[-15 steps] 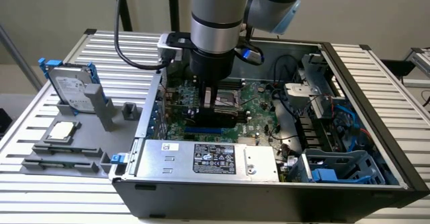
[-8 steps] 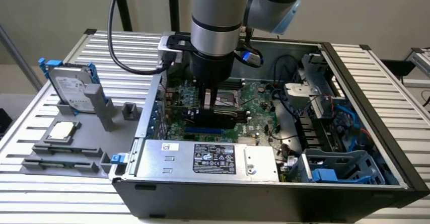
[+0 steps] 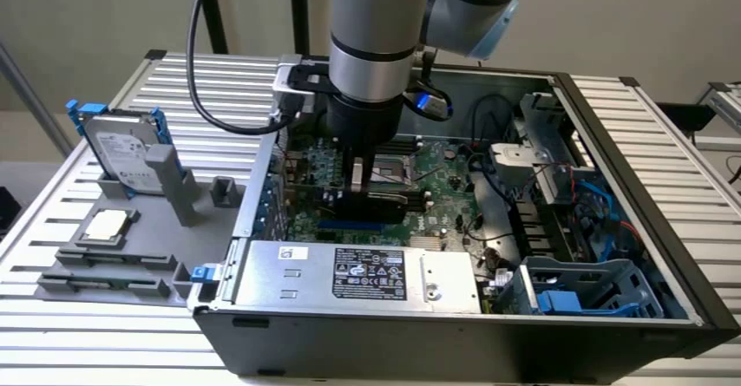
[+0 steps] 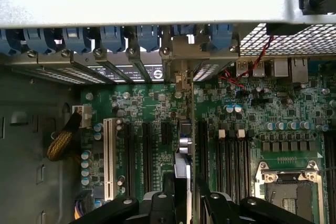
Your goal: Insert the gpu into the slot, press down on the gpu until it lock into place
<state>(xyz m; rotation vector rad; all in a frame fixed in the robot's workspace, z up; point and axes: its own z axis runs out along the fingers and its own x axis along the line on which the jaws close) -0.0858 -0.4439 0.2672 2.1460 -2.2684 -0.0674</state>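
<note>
At the exterior view's left a hard drive (image 3: pixel 120 152) sat on its stand. Further right, inside the open computer case (image 3: pixel 463 343), the gripper (image 3: pixel 373 197) hung over the motherboard with its jaws part open, either side of the gpu (image 3: pixel 383 206). The gpu stood on edge at the blue slot (image 3: pixel 345 226), so insertion looked done or nearly so. I couldn't tell whether it had locked, and the press-down seemed yet to be made.
</note>
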